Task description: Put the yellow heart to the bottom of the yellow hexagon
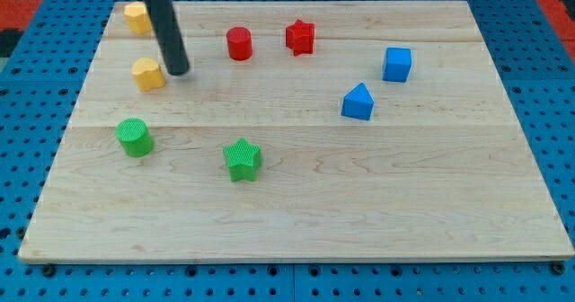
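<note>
The yellow heart [148,73] lies flat near the board's left side. The yellow hexagon [137,17] sits above it, close to the top-left corner, apart.

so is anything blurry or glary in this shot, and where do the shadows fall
Camera view: even, soft light, no glare on the wooden board; blocks sharp, with only faint shadows at their bases; the rod's top at the frame edge looks slightly blurred; my tip sits just right of the yellow heart.

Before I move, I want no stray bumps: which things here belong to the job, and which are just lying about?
Job: yellow heart, yellow hexagon, my tip just right of the heart.

Lying about: red cylinder, red star, blue cube, blue block, green cylinder, green star.
</note>
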### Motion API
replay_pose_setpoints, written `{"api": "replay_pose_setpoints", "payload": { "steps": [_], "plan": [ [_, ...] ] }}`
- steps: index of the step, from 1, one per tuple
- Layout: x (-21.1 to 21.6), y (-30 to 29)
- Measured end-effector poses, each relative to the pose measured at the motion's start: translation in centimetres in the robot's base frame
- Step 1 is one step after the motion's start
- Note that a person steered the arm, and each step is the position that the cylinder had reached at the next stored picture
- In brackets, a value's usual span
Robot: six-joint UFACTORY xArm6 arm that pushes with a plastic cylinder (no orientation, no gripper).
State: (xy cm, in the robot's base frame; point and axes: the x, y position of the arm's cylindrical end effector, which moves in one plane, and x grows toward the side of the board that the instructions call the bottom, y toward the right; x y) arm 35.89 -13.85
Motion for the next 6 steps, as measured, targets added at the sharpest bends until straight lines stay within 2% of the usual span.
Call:
{"api": "replay_pose_setpoints", "payload": {
  "steps": [1, 2, 4, 5, 6],
  "plan": [
    [1.2, -3.1],
    [-0.5, -9.2],
    [-6.7, -11.2],
    [-3.2, -15.5],
    [-4.4, -16.6]
  ]
}}
